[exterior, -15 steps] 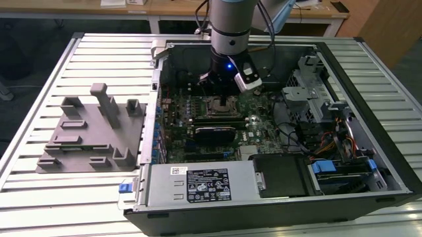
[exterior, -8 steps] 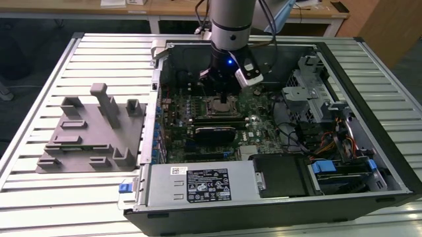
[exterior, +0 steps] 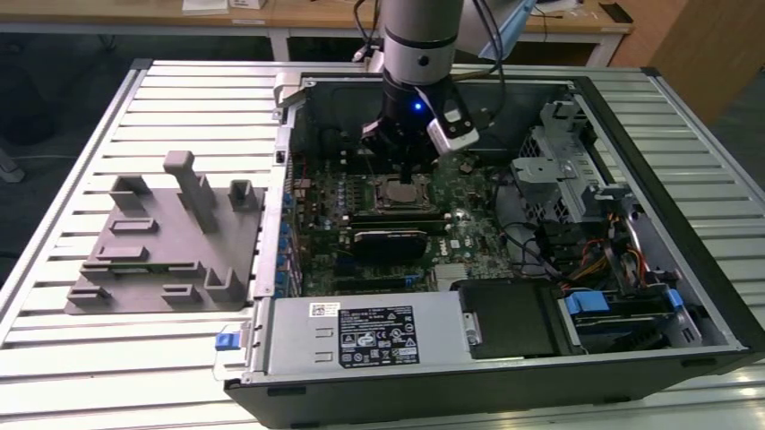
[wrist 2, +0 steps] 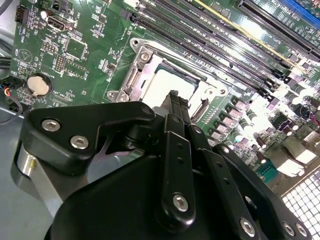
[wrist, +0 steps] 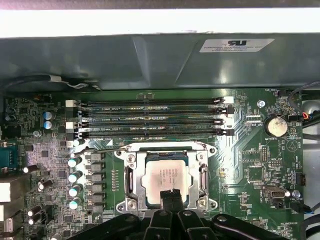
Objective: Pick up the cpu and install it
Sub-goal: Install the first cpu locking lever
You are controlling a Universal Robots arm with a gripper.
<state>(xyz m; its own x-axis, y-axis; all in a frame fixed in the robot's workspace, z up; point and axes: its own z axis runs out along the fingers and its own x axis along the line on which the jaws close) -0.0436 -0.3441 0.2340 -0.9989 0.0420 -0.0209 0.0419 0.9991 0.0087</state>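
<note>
The cpu (wrist: pixel 165 175) lies flat inside the open metal-framed socket (wrist: pixel 131 175) on the green motherboard, its silvery top facing up. In the second wrist view the cpu (wrist 2: pixel 160 85) shows just past the fingertips, within the socket frame (wrist 2: pixel 131 80). My gripper (wrist: pixel 170 194) hangs right over the near edge of the chip, its two black fingers pressed together with nothing between them. I cannot tell whether the tips touch the chip. In the exterior view the gripper (exterior: pixel 410 170) stands upright over the cpu (exterior: pixel 404 191) in the middle of the case.
Memory slots (wrist: pixel 150 117) run beside the socket, with the case wall (wrist: pixel 150 60) behind them. A black block (exterior: pixel 385 244) sits on the board near the socket. The power supply (exterior: pixel 358 336) and drive bays (exterior: pixel 622 305) fill the case's near side. A grey fixture (exterior: pixel 167 242) stands on the table at the exterior view's left.
</note>
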